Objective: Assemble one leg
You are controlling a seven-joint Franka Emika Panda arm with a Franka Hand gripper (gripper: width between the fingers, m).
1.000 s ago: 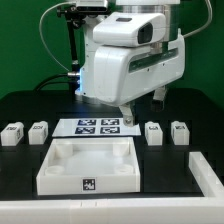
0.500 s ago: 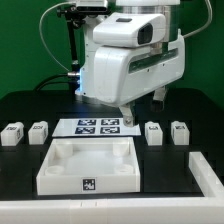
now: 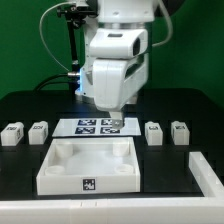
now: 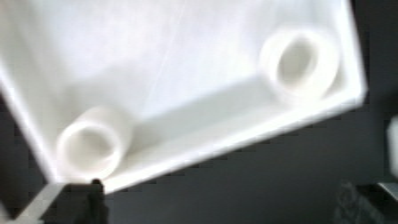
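Four legs, small white blocks with tags, stand in a row on the black table: two at the exterior view's left (image 3: 12, 133) (image 3: 38, 130) and two at its right (image 3: 153, 132) (image 3: 180, 131). The large white tray-like piece (image 3: 60, 171) lies in front of them, with a tag on its front wall. My gripper (image 3: 112, 122) hangs over the marker board (image 3: 88, 126), behind the tray, touching no leg. In the wrist view the gripper (image 4: 228, 196) is open and empty, and two dark fingers show. The tray (image 4: 178, 70) with two round sockets fills that view.
Another white part (image 3: 206, 172) lies at the table's front on the exterior view's right. A black stand with cables (image 3: 70, 50) rises behind the arm.
The arm's hand has turned about its axis and now looks narrower, shifted slightly toward the exterior view's left. The gripper stays over the marker board. The legs and tray have not moved.
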